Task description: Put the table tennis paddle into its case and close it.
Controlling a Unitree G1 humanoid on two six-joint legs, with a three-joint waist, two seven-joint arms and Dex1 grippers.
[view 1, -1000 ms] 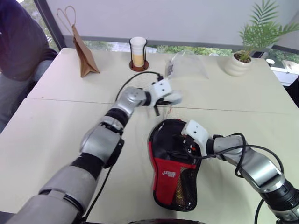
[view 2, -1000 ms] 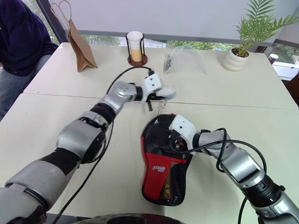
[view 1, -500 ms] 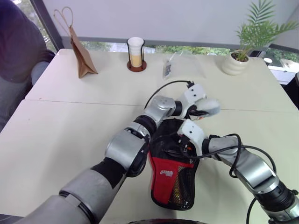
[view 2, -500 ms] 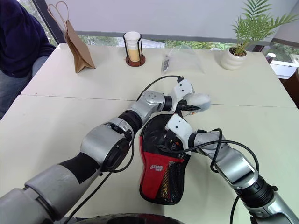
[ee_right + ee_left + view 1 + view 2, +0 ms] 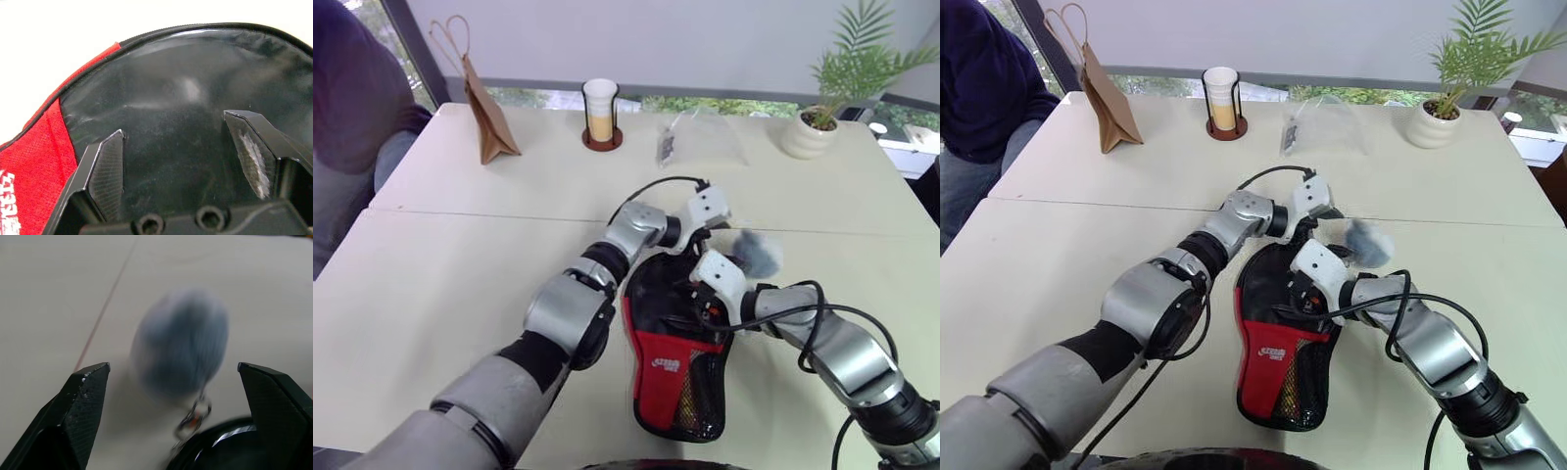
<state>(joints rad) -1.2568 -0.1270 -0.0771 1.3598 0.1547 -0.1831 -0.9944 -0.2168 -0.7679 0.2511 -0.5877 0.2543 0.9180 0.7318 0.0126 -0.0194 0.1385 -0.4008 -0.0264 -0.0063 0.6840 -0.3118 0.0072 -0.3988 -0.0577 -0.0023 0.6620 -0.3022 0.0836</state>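
Observation:
The case [image 5: 674, 364], a black pouch with a red printed panel and a mesh pocket, lies flat on the table in front of me. The paddle is hidden. My left gripper [image 5: 717, 225] reaches across above the case's round end, fingers wide open. Just past them is a grey-blue fuzzy lump [image 5: 182, 340], blurred and hanging by a small chain [image 5: 191, 415] from the case's edge; it shows right of the case's top [image 5: 1363, 241]. My right gripper [image 5: 173, 125] is open over the case's glossy black part, beside the red panel [image 5: 34, 147].
At the back of the table stand a brown paper bag [image 5: 487, 116], a cup in a black holder [image 5: 601, 113], a clear plastic bag [image 5: 700, 139] and a potted plant [image 5: 811, 129]. A person sits at the far left [image 5: 352, 93].
My left gripper swung right across the case's top with the fuzzy lump in it, then opened and let it go. The right gripper stayed on the case.

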